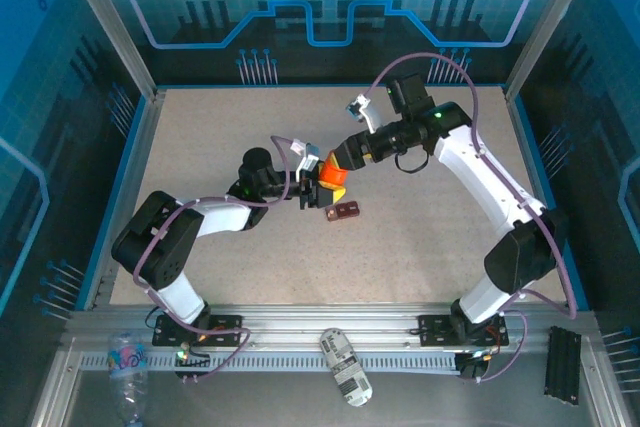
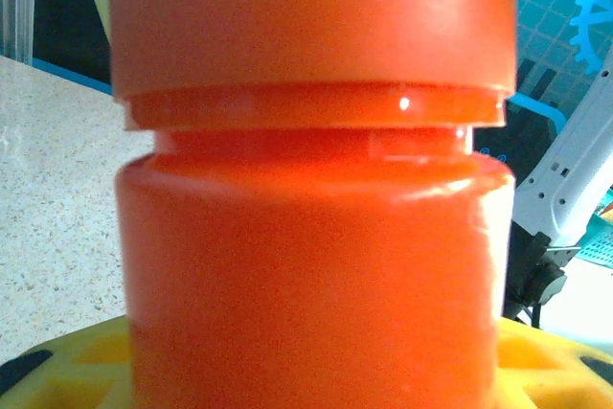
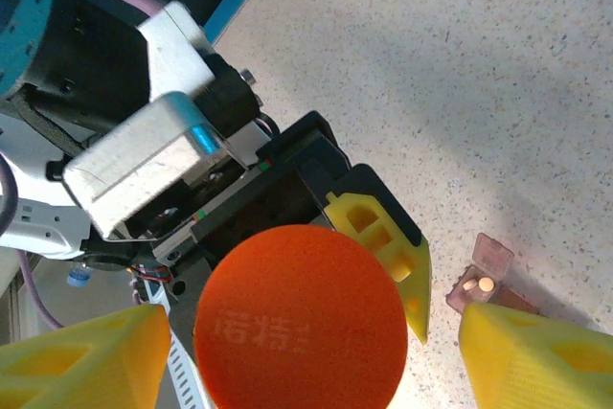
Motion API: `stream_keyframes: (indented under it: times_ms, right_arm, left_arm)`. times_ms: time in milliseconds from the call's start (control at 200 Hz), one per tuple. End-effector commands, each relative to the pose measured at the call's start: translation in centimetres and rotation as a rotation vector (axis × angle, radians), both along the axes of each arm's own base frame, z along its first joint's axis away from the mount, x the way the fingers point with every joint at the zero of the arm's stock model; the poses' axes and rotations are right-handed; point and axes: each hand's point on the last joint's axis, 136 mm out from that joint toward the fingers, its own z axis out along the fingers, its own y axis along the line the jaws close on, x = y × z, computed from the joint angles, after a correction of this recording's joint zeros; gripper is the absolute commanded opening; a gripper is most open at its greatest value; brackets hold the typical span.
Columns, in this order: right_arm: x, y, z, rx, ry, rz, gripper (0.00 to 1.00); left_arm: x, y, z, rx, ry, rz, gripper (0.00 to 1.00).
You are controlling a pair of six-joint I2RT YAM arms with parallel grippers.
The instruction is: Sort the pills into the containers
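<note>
Red-brown container [image 1: 343, 211] on counter [image 1: 200, 147], pale pill [image 3: 486, 284] seen in one well; left hand [image 1: 320, 192] clamps orange bottle [image 1: 333, 177], right hand [image 3: 316, 342] spread wide either side of its cap [image 3: 297, 313].

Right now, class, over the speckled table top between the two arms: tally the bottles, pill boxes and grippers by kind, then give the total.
Bottles: 1, the bright orange cylindrical plastic bottle
Pill boxes: 1, the small dark red-brown rectangular box with two square wells
Grippers: 2, the left gripper and the right gripper, both yellow-fingered
Total: 4
</note>
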Motion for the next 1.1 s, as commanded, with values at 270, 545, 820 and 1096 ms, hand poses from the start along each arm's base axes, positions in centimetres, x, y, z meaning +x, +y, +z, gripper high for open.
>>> stream_keyframes:
  times_ms: [270, 545, 820, 1096]
  right_arm:
    - [-0.4, 0.6, 0.0, 0.015, 0.014, 0.027, 0.67]
    - [-0.6, 1.0, -0.6, 0.018, 0.039, 0.034, 0.51]
    - [-0.7, 1.2, -2.3, -0.014, 0.066, -0.040, 0.36]
    - [0.5, 0.9, -5.5, -0.132, 0.067, -0.313, 0.36]
  left_arm:
    - [0.2, -0.1, 1.1, -0.022, -0.033, -0.032, 0.00]
    - [0.4, -0.2, 1.3, -0.025, -0.035, -0.028, 0.00]
    - [2.2, 0.2, 2.1, -0.028, -0.055, 0.091, 0.00]
    - [3.5, 0.6, 2.5, 0.044, -0.098, 0.214, 0.00]
